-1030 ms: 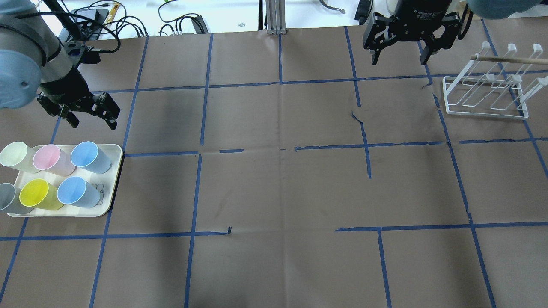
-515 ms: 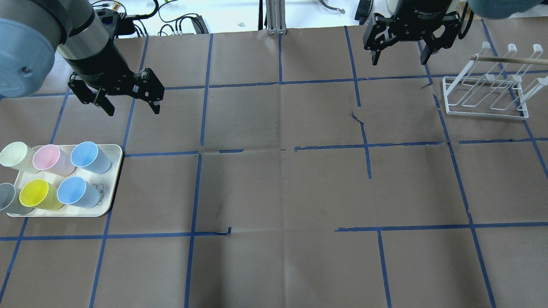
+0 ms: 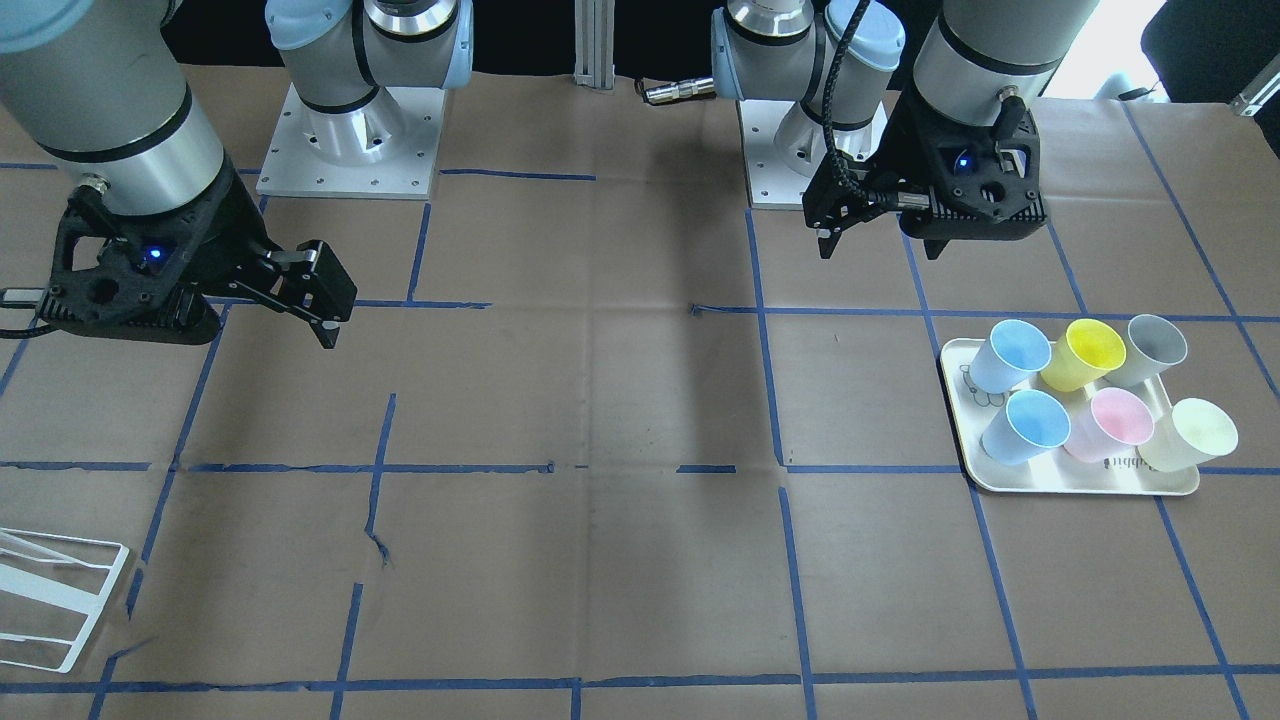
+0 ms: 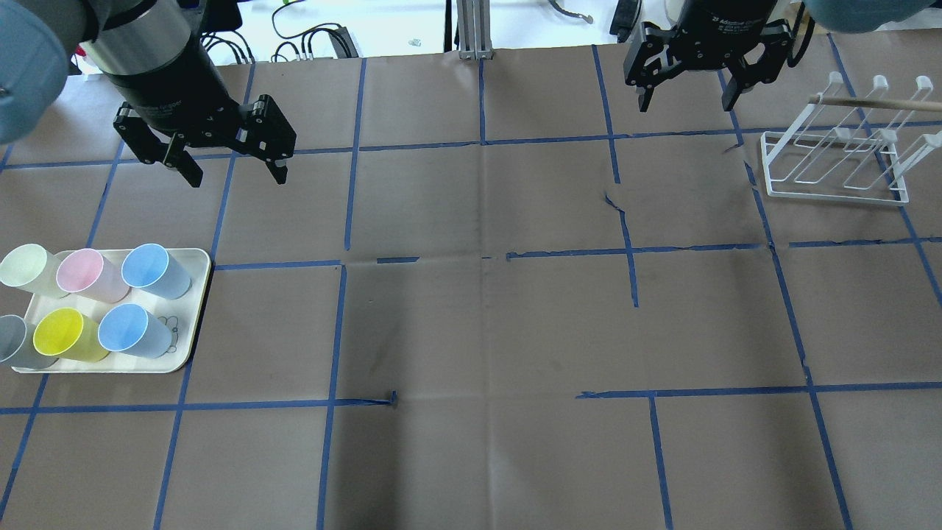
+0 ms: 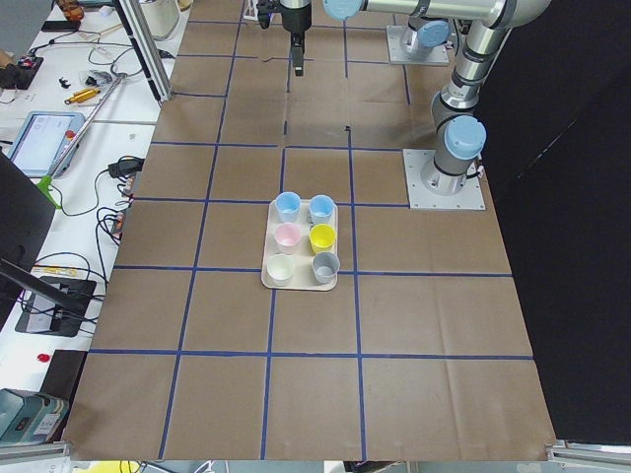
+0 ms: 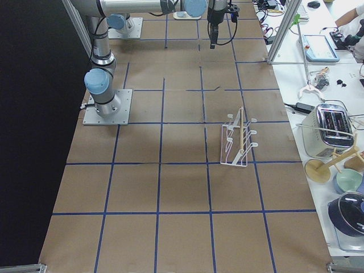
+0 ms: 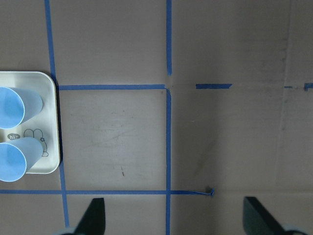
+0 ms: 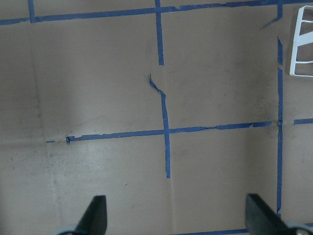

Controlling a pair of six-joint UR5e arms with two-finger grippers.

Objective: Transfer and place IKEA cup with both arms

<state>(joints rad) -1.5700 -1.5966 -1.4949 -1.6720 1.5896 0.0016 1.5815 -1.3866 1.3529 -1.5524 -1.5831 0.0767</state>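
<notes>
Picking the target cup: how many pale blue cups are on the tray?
2. Both stand at the tray's inner edge: the far blue cup beside the pink cup, the near blue cup beside the yellow cup. None look hidden.

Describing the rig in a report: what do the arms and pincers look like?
Left arm and right arm are silver-grey tubes with light blue joint caps, on metal base plates. Black wrist housings each show a small blue light. Left pincer and right pincer are black, two-fingered; the right bears white lettering. A black cable runs along the left arm.
</notes>
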